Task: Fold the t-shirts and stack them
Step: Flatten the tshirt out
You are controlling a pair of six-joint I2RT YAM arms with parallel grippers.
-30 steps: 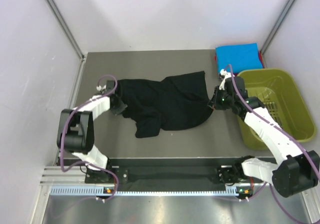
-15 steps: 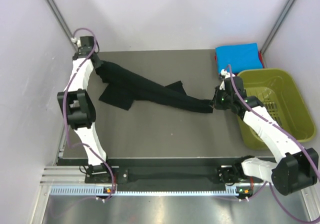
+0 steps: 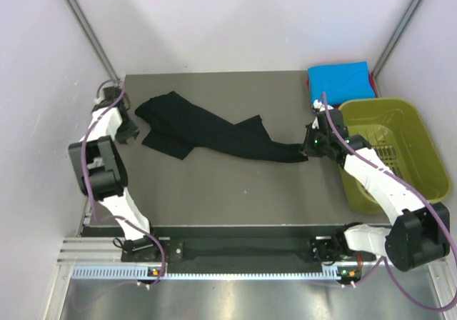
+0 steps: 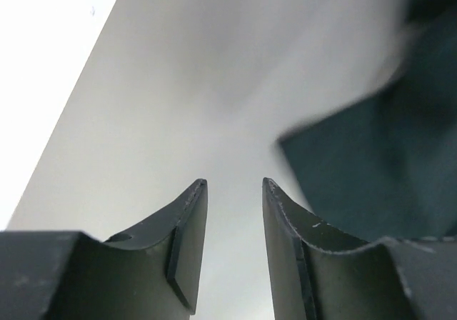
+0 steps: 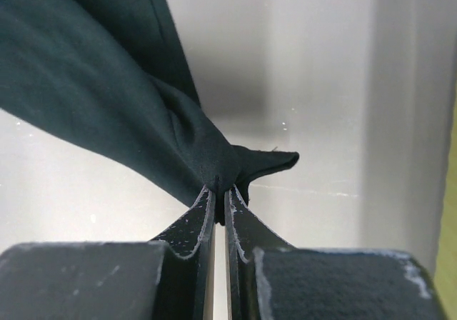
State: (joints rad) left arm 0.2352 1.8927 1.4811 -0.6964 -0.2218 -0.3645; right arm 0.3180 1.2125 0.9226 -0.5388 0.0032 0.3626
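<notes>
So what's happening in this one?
Two arms are working on a black t-shirt, which lies stretched in a twisted band across the table. The right gripper is pinched shut on its right end. The left gripper is open beside the other end, holding nothing. A folded blue shirt sits behind the green basket.

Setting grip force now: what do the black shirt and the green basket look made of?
Black shirt: soft matte cloth, likely a cotton knit; it bunches into folds where the right gripper pinches it. Green basket: rigid moulded plastic, probably, with a smooth rim and slotted wall.
</notes>
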